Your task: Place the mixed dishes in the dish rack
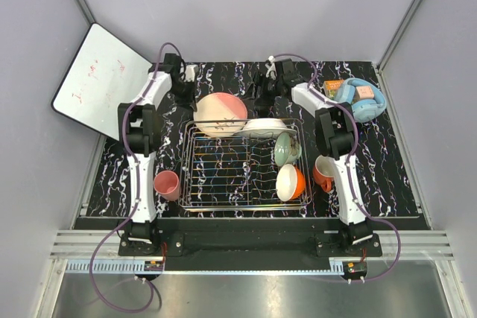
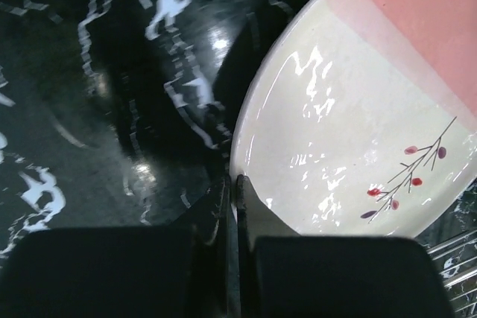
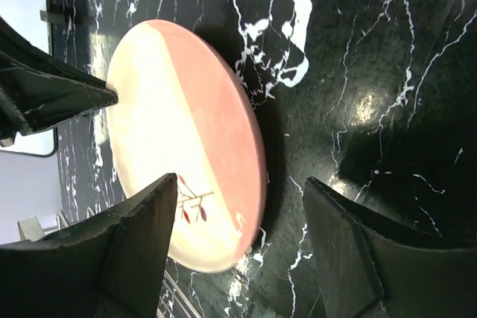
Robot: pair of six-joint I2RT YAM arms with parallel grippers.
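Observation:
My left gripper (image 2: 232,184) is shut on the rim of the pink plate (image 2: 358,109), which is pink and cream with a twig print. In the top view the pink plate (image 1: 220,113) is tilted at the back left edge of the dish rack (image 1: 195,184). My right gripper (image 3: 242,191) is open, its jaws spread on either side of the plate's (image 3: 186,147) edge without touching it. The rack holds a white plate (image 1: 262,126), a mint-green bowl (image 1: 286,148) and an orange bowl (image 1: 290,182). A small pink cup (image 1: 167,184) stands left of the rack, and an orange mug (image 1: 323,173) stands to its right.
A white board (image 1: 100,80) leans at the back left corner. Light-blue headphones (image 1: 361,98) and small boxes lie at the back right. The black marble tabletop (image 1: 387,176) ends in grey walls on three sides.

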